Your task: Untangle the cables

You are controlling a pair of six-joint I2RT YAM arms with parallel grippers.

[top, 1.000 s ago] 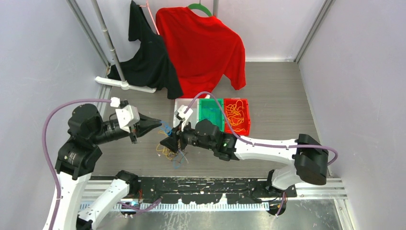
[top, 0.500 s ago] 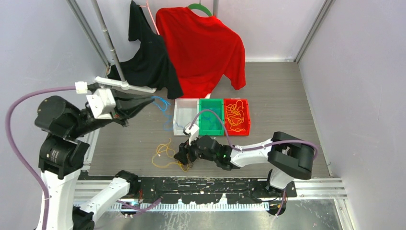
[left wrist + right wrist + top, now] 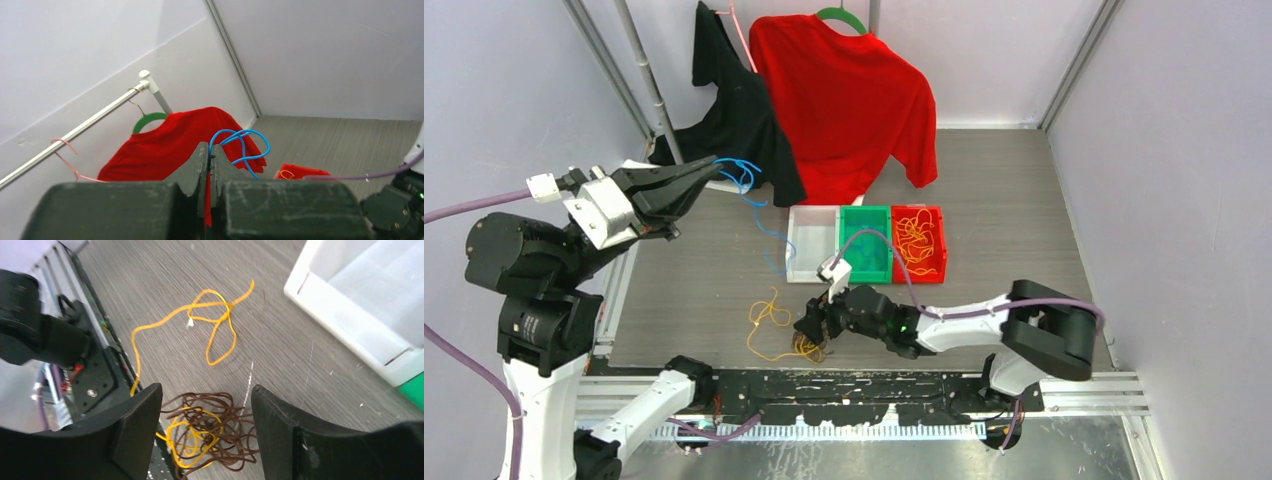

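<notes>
**Cables, partly separated; two claws engaged.**

Top view: the left claw (image 3: pixel 711 170), upper left of frame, is clamped on the blue cable (image 3: pixel 744 182), which is raised, apparently to draw it free of the heap. Its tail is trailed down beside the white bin (image 3: pixel 794 250). The right claw (image 3: pixel 809 325), lower centre, is set low over the brown cable (image 3: pixel 809 347), with the orange cable (image 3: pixel 769 315) just left. Left wrist view: a blue loop is pinched at the closed tips. Right wrist view: the jaws are spread wide and nothing is gripped. The brown cable (image 3: pixel 210 440) is framed between them, probably for picking.
</notes>
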